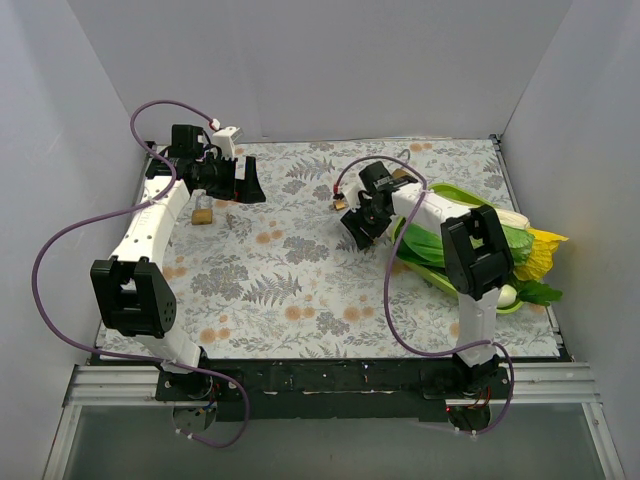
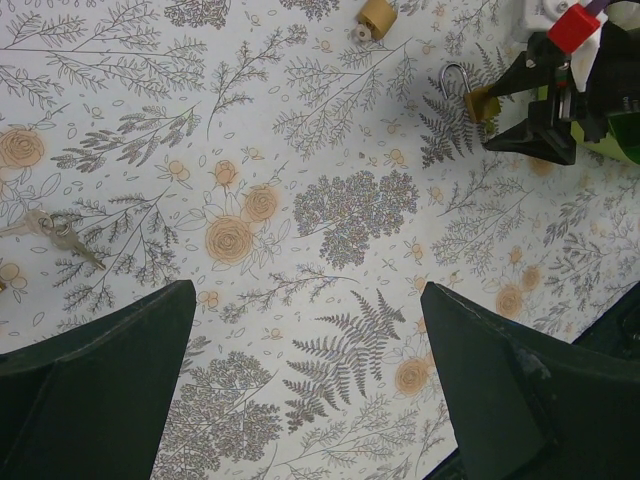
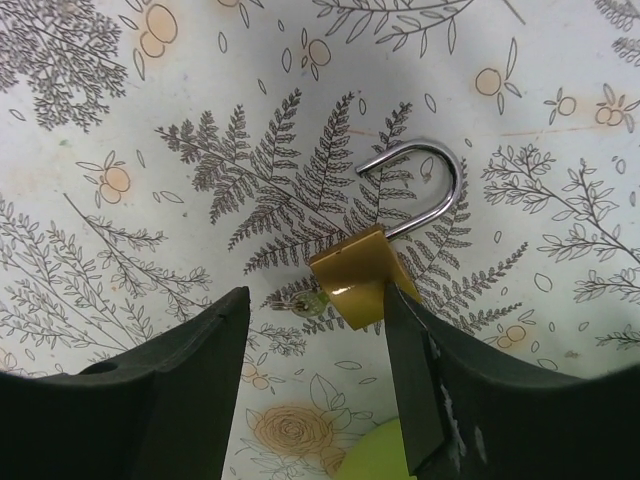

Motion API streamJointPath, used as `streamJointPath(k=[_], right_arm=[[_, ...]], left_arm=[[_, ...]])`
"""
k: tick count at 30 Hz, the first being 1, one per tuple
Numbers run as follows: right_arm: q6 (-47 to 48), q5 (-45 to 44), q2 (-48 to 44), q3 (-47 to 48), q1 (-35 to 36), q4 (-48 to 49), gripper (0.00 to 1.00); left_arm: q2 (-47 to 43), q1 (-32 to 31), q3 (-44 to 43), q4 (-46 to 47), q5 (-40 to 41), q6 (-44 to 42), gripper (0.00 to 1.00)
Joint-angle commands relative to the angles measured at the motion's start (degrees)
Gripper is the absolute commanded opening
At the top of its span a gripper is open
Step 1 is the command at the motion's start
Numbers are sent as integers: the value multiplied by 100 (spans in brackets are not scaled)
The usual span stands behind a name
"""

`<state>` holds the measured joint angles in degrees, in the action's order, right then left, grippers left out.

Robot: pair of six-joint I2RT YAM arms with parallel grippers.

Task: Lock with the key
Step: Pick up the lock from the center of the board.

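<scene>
In the right wrist view the right gripper is hiding a corner of the padlock behind one finger, and a small metal piece at the lock's base is showing too blurred to name. A yellow-green object is running off the bottom edge. In the left wrist view the keys are being cut by the left edge — a brass piece by the top. From above, a brass thing is appearing too small to name
</scene>
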<state>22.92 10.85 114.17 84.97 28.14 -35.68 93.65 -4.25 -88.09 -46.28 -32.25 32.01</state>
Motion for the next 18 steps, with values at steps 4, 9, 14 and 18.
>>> streamJointPath(k=[4, 9, 14, 18], right_arm=[[-24, -127, 281, 336, -19, 105, 63], [300, 83, 369, 345, 51, 96, 50], [1098, 259, 150, 3, 314, 315, 48], [1749, 409, -105, -427, 613, 491, 48]], left_arm=[[-259, 12, 55, 75, -124, 25, 98], [-294, 12, 99, 75, -124, 25, 98], [-294, 12, 108, 84, -124, 33, 98], [-312, 12, 117, 76, -115, 25, 98]])
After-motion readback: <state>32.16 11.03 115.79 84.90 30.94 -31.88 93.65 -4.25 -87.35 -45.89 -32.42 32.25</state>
